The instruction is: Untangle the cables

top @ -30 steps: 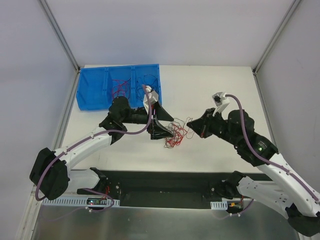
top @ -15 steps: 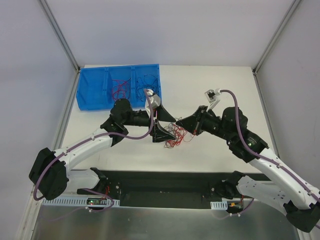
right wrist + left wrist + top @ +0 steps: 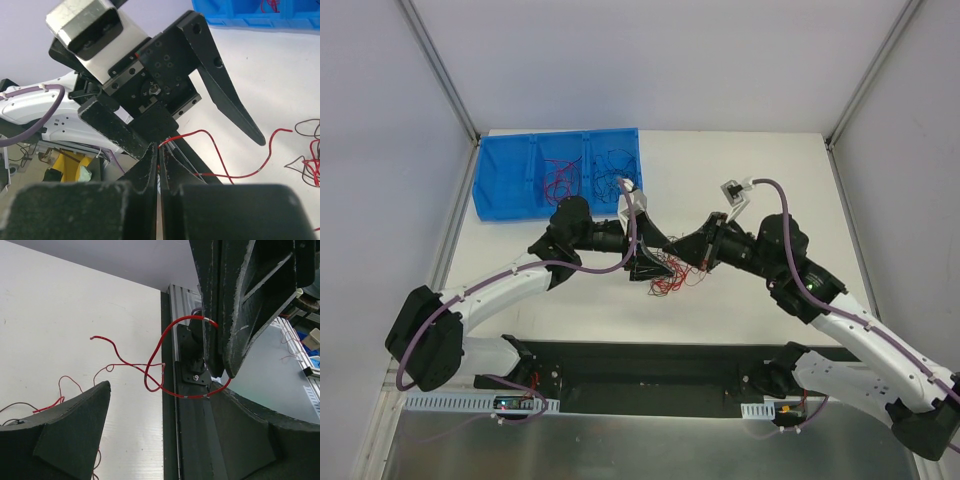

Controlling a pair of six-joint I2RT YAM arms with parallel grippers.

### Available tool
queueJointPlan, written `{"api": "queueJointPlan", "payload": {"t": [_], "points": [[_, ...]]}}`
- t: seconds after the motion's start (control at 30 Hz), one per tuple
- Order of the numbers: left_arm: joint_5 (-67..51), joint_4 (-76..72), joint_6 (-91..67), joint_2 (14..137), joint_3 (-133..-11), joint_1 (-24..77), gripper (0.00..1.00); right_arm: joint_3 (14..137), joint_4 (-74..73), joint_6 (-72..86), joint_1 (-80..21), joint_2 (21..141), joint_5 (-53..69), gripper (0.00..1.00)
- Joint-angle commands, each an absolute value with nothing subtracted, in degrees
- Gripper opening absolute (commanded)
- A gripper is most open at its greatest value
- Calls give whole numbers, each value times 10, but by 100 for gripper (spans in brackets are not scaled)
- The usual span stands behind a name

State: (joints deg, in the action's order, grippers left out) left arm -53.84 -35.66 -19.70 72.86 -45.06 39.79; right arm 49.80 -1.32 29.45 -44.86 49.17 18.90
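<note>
teasing one red strand (image 3: 220, 172) out of the tangle at mid-desk
the white desk (image 3: 760, 180) carries a blue bin (image 3: 505, 190) at far left with a few strands in it. the left tool (image 3: 653, 250) gapes wide, holding nothing; the right tool (image 3: 159, 150) is pinched tight on that strand. the cables (image 3: 672, 274), hair-thin red and black loops, look light, limp and snag-prone: better taken by a free end.

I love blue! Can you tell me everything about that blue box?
The blue bin looks like plastic: a long, open-topped tray split by walls into compartments. It sits open side up at the far left of the white table. Thin red wires lie in its middle compartment, thin black wires in the right one. From above, the left arm covers its near right corner.
</note>
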Motion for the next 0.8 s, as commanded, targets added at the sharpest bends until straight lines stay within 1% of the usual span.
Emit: {"api": "queueJointPlan", "payload": {"t": [0.0, 0.03, 0.2, 0.27, 0.37, 0.4, 0.43, 0.5, 0.57, 0.7, 0.77], "points": [[-568, -390, -196, 731, -465, 402, 75, 486, 47, 313, -454, 490, 211, 0], [-571, -398, -200, 732, -464, 402, 71, 481, 54, 317, -454, 490, 213, 0], [-585, -418, -218, 739, -463, 402, 47, 472, 70, 323, -455, 495, 216, 0], [-588, -419, -220, 740, -465, 402, 43, 471, 70, 323, -455, 493, 215, 1], [-591, -423, -226, 742, -466, 402, 39, 468, 70, 321, -456, 490, 213, 0], [-591, -424, -229, 743, -467, 402, 41, 466, 70, 321, -455, 489, 210, 0], [-589, -423, -230, 744, -468, 402, 46, 465, 69, 321, -456, 487, 208, 0], [-580, -417, -229, 744, -466, 402, 64, 462, 69, 321, -455, 480, 202, 0], [-573, -415, -225, 742, -463, 402, 74, 464, 63, 321, -456, 475, 193, 0], [-559, -418, -215, 725, -453, 402, 87, 467, 55, 324, -455, 474, 189, 0], [-551, -432, -210, 713, -441, 402, 89, 466, 59, 332, -455, 478, 193, 0]]}}
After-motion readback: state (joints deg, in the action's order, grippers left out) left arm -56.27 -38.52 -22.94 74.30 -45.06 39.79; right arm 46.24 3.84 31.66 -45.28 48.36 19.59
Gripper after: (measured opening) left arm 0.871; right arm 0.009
